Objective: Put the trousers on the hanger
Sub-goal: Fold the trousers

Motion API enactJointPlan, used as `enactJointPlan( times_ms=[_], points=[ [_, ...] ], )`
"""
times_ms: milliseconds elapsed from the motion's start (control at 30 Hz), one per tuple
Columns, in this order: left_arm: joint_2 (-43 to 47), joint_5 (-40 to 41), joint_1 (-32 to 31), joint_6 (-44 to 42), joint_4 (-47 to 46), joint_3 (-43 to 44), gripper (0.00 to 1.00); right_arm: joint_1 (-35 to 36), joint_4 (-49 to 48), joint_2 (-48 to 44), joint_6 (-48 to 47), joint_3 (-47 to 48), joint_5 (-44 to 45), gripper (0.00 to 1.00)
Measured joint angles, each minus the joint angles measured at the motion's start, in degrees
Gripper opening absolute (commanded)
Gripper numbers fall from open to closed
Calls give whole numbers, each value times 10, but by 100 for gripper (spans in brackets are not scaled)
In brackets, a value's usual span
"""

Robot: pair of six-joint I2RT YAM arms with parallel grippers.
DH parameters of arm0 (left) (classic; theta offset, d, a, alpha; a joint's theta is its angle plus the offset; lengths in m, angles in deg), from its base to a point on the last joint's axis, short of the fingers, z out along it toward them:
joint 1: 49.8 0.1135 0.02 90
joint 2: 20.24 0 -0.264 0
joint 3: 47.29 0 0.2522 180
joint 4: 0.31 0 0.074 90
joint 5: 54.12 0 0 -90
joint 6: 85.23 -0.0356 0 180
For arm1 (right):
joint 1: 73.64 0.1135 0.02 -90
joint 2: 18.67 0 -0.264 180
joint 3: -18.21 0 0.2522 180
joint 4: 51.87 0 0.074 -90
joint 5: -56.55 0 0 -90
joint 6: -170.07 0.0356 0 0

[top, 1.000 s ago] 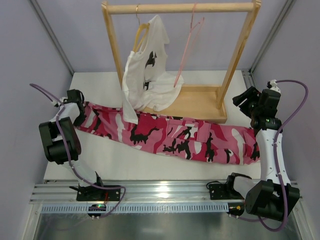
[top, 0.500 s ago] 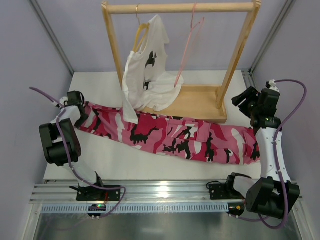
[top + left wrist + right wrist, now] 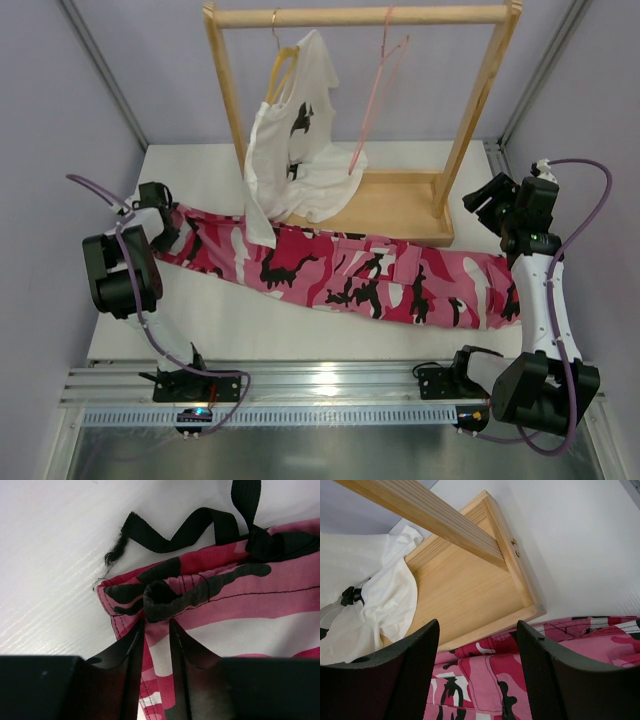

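At the left end of the long pink, white and black camouflage cloth trousers (image 3: 340,275), lying across the white bench (image 3: 200,170), the left pincer (image 3: 156,626) has reopened and is renipping: slightly open jaws close on a bunched fold, likely for lifting. Behind, the thin pink wire hanger (image 3: 376,100) hangs untouched; the right pincer (image 3: 477,626) gapes wide, empty.
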Motion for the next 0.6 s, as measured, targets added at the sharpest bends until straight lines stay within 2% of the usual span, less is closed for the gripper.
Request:
enactJointPlan(
  times_ms=[100,167,267,600],
  points=[
    [-6,0,-1,-2,1,7,20,0,0,1,0,0,-1,66],
    [-11,-2,-1,-5,5,15,9,0,0,1,0,0,-2,66],
    [-22,-7,-2,-13,10,30,0,0,0,1,0,0,-2,66],
    [-27,-1,-3,-21,54,58,0,0,0,1,0,0,-2,66]
  ],
)
